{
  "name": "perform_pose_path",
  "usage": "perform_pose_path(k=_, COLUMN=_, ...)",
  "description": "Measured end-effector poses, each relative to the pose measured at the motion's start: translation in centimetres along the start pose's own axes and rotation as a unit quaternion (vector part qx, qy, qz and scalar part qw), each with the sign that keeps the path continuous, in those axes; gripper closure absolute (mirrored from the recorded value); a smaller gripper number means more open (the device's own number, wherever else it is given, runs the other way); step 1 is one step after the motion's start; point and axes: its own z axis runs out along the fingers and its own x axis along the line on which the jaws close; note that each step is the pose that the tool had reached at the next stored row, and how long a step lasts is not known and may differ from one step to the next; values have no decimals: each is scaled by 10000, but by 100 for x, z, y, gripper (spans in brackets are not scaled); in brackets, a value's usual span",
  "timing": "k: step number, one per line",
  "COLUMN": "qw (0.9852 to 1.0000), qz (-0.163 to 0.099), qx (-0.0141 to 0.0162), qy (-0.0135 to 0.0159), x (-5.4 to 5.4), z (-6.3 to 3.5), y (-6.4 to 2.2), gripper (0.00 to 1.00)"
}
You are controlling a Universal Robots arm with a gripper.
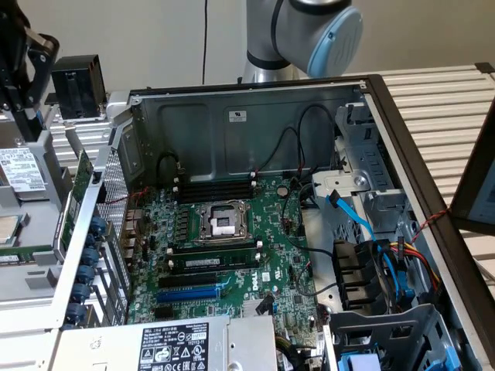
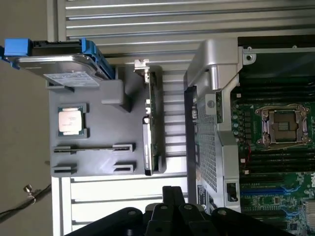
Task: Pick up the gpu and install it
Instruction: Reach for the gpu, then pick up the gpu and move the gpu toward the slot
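The gpu (image 2: 153, 123) stands on edge in a slot of the grey parts holder (image 2: 103, 88), with its metal end bracket toward the hard drive. In the exterior view the gpu (image 1: 80, 185) is a thin green strip just outside the computer case's perforated back wall. My gripper (image 2: 170, 199) hangs above the holder with its black fingers together and nothing between them, a short way off the card's end. My gripper (image 1: 27, 116) appears at the exterior view's far left, above the holder. The green motherboard (image 1: 247, 255) lies in the open case, with a blue expansion slot (image 1: 189, 292).
On the holder lie a hard drive with blue rails (image 2: 64, 66) and a processor chip (image 2: 71, 120). The case's grey back wall (image 2: 206, 98) stands between holder and motherboard. Cables (image 1: 371, 232) and drive cages fill the case at the exterior view's right. A power supply (image 1: 174, 344) sits in front.
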Motion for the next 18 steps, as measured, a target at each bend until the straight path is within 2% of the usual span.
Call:
perform_pose_path(k=8, qw=10000, qz=0, qx=1, qy=1, x=275, z=15, y=141, gripper=89)
perform_pose_path(k=11, qw=10000, qz=0, qx=-3, qy=1, x=401, z=13, y=152, gripper=89)
perform_pose_path(k=18, qw=10000, qz=0, qx=-4, qy=3, x=430, z=13, y=152, gripper=89)
